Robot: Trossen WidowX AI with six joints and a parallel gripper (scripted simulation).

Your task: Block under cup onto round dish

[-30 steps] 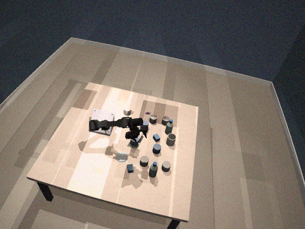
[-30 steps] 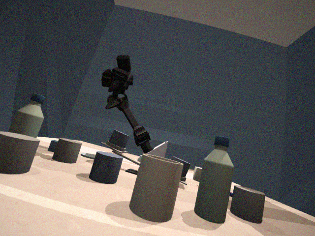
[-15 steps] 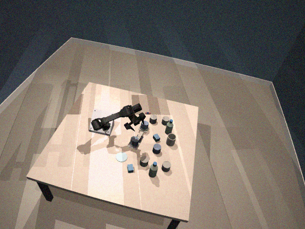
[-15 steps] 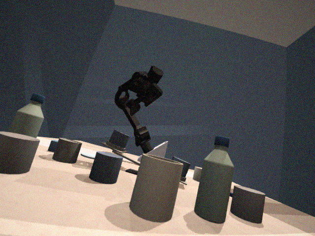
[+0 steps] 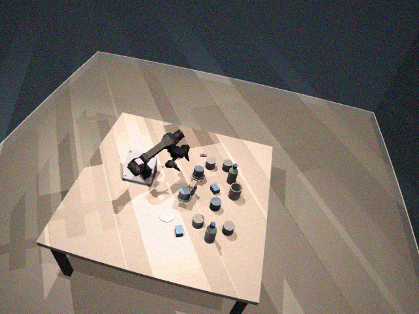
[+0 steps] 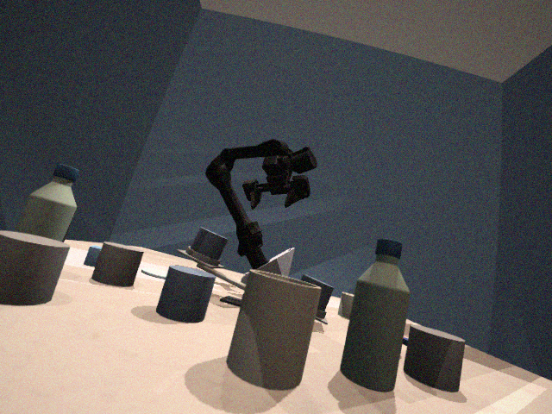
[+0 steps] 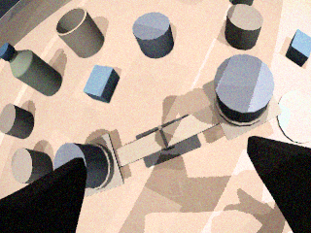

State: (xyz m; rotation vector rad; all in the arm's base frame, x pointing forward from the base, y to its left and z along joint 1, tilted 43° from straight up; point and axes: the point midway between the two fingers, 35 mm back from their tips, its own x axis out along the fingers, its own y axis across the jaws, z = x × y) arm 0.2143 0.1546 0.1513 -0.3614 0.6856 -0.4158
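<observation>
The balance (image 5: 193, 186) (image 6: 222, 277) (image 7: 141, 149) is tilted. A blue-grey cup (image 5: 184, 193) (image 6: 207, 245) (image 7: 244, 88) stands on its raised end, the end nearer the dish. The matching cup (image 5: 198, 171) (image 6: 324, 291) (image 7: 98, 167) stands on the lowered end, partly behind a finger in the wrist view. No block shows beneath either cup. The pale round dish (image 5: 167, 215) (image 6: 153, 272) (image 7: 295, 118) lies bare on the table. My gripper (image 5: 183, 164) (image 6: 269, 207) (image 7: 169, 157) is open and empty, high above the table, on the arm-base side of the balance.
A blue cylinder (image 5: 215, 204) (image 6: 185, 294) (image 7: 155, 36), a blue block (image 5: 215, 188) (image 7: 102, 83) and a hollow container (image 5: 234, 192) (image 6: 272, 334) (image 7: 85, 36) stand beyond the balance. Another blue block (image 5: 179, 230) lies near the dish. Two green bottles and several grey cylinders stand around.
</observation>
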